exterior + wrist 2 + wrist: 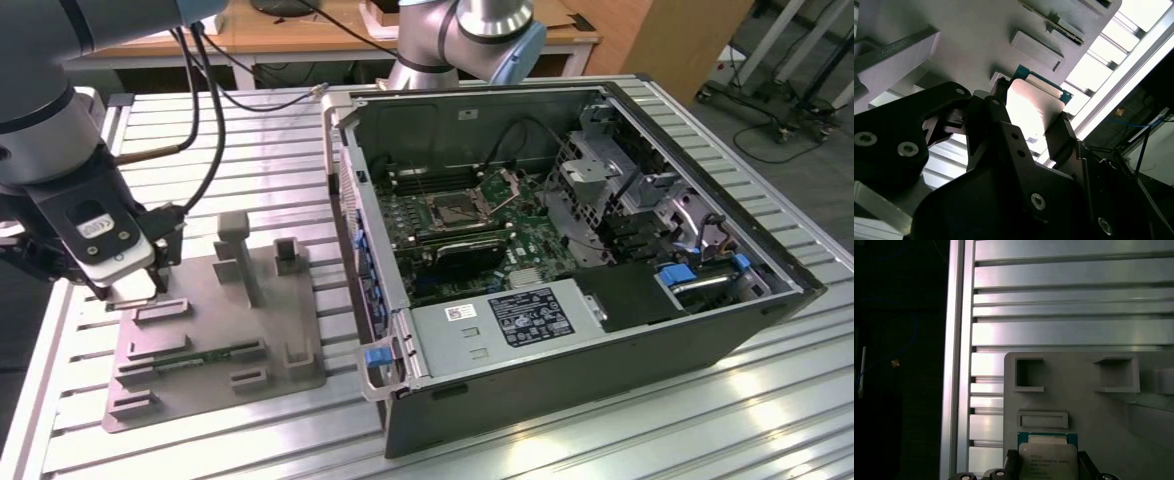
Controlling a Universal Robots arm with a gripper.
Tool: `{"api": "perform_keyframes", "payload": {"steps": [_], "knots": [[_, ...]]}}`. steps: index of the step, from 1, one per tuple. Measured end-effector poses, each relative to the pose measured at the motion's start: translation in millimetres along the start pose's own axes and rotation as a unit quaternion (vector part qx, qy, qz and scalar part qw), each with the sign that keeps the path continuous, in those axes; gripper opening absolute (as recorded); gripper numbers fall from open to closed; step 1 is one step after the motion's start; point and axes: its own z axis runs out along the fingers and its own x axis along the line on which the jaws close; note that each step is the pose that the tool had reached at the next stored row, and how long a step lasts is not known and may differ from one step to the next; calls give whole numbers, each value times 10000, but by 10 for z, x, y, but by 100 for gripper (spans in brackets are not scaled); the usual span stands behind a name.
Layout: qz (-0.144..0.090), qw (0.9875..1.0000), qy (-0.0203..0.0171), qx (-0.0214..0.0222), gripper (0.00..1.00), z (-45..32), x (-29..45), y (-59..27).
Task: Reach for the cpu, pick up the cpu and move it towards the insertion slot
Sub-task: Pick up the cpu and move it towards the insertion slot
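The cpu [1035,102], a flat square chip with a pale metal top and a green edge, sits between my gripper's [1031,120] two black fingers [1066,132], which press on its opposite sides. In the first wrist view the cpu [1048,456] is over the corner of the grey plastic fixture [1079,390]; I cannot tell whether it rests on it or hangs just above. In the exterior view my gripper [130,292] is at the far left, over the fixture's [214,320] back corner. The insertion slot [447,208] lies on the green motherboard inside the open computer case [694,330], its frame plate [514,185] hinged up.
The fixture has upright posts [234,250] and a green memory stick [200,357] in a recess. The slatted aluminium table's edge [956,365] runs close beside the gripper. A second arm's base [461,40] stands behind the case. Cables hang from my arm [200,110].
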Motion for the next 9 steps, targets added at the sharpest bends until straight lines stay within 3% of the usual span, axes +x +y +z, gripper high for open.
{"api": "perform_keyframes", "payload": {"steps": [9], "knots": [[0, 10000, -1, 0, 55, -18, 0, 1]]}}
